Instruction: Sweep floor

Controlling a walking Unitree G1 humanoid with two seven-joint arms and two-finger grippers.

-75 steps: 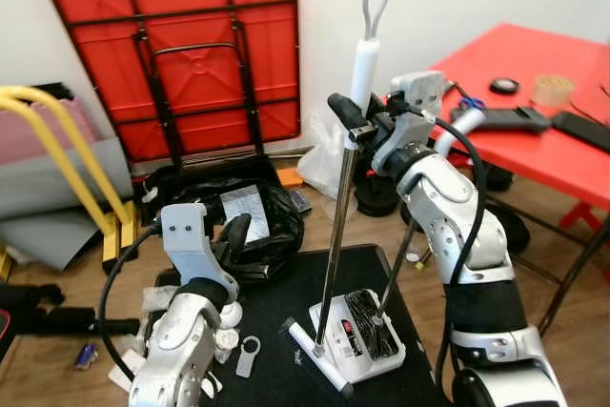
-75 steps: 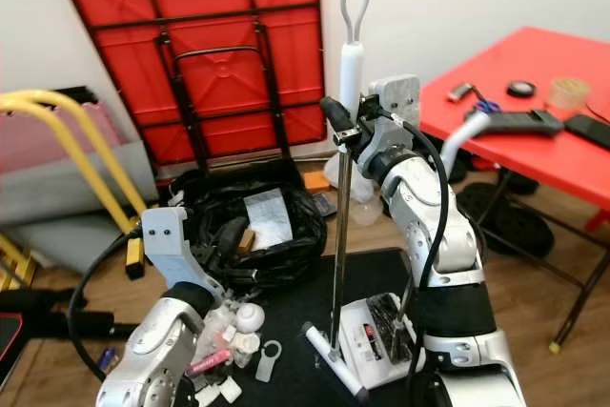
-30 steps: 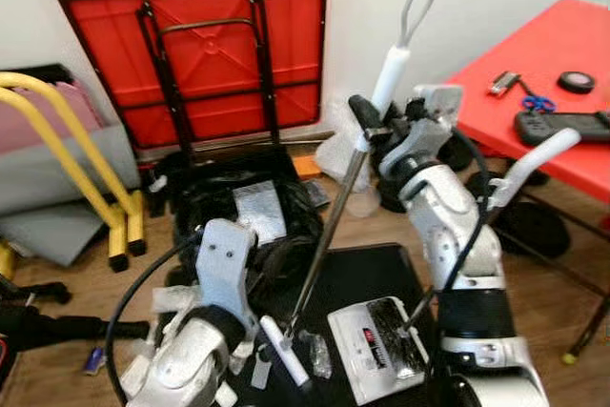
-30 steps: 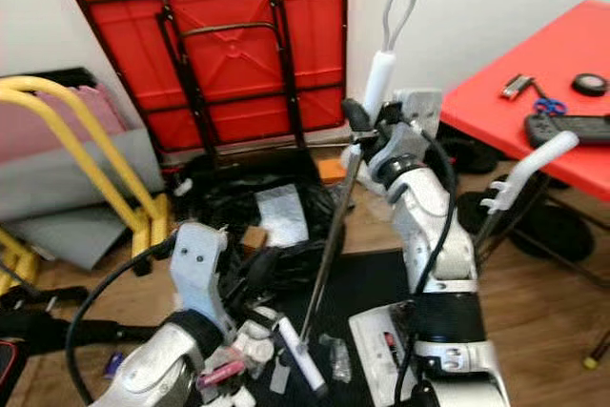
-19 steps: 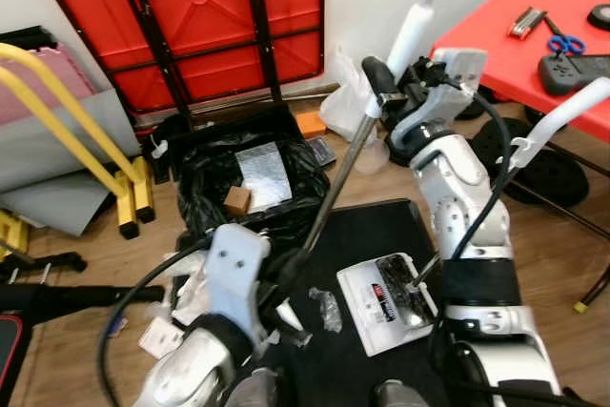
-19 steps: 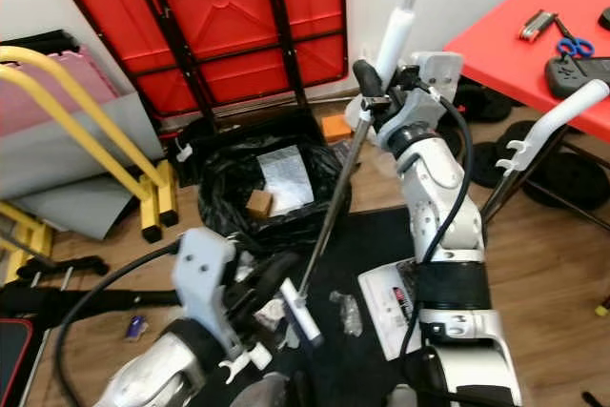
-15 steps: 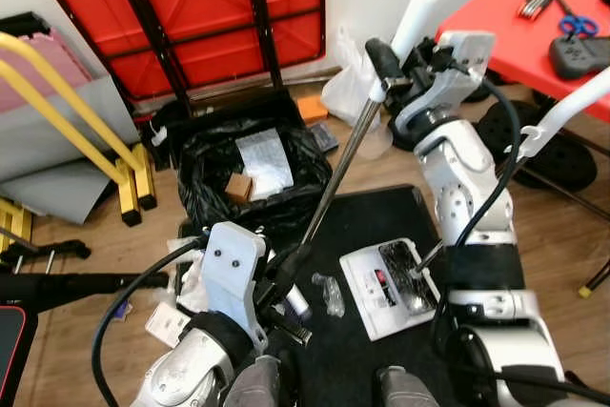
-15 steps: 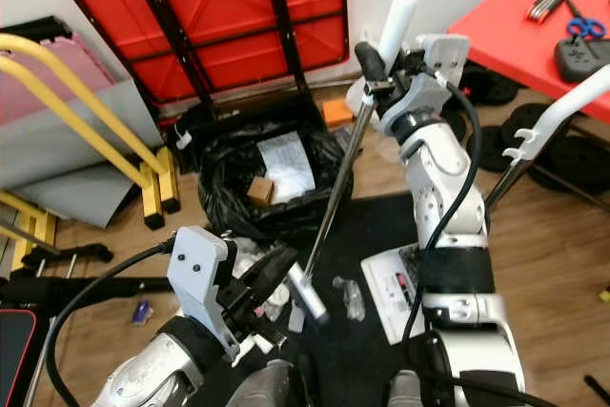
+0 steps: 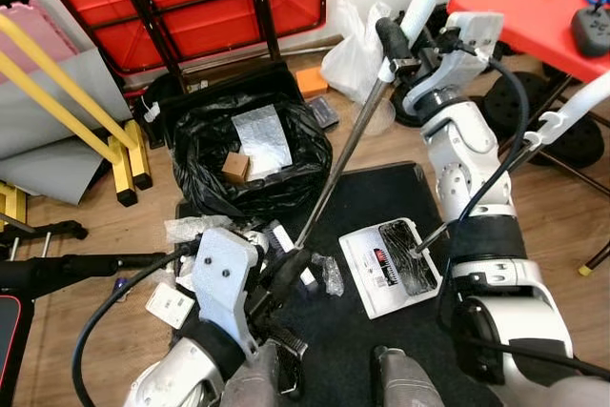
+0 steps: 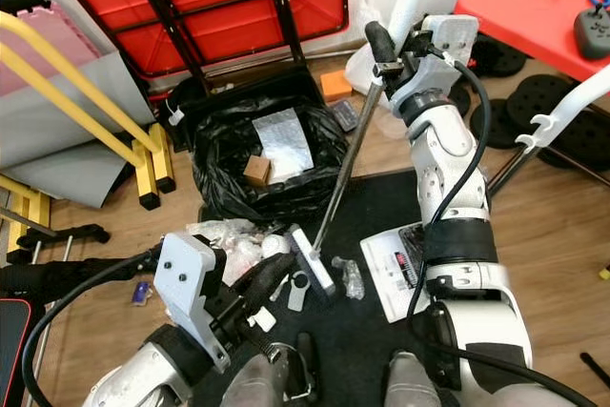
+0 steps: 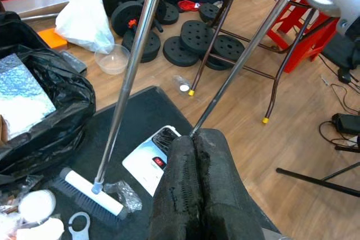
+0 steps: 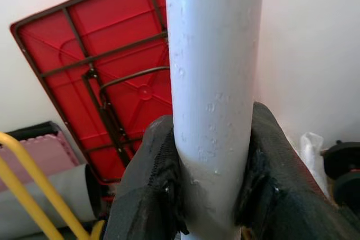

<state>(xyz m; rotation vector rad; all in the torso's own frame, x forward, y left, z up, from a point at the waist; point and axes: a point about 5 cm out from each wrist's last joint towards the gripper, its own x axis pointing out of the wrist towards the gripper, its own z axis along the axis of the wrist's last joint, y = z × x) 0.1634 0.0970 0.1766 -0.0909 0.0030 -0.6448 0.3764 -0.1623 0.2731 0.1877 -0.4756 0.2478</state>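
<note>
Right gripper point(image 10: 381, 52) pinches the broom point(image 10: 348, 164) handle; brush head on the black mat point(image 10: 367, 197), by litter point(image 10: 238, 235). Left gripper point(image 11: 194, 189) fingers pressed together, near the dustpan point(image 9: 396, 264). Trash bag point(image 10: 267, 164) and red table point(image 10: 534, 7) crowd around.

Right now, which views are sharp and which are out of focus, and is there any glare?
Left and right eye views: evenly lit, mostly sharp; the broom and dustpan read clearly. Left wrist view: floor sharp, the near left gripper soft. Right wrist view: the broom handle between the right gripper fingers is sharp, with a mild sheen.
</note>
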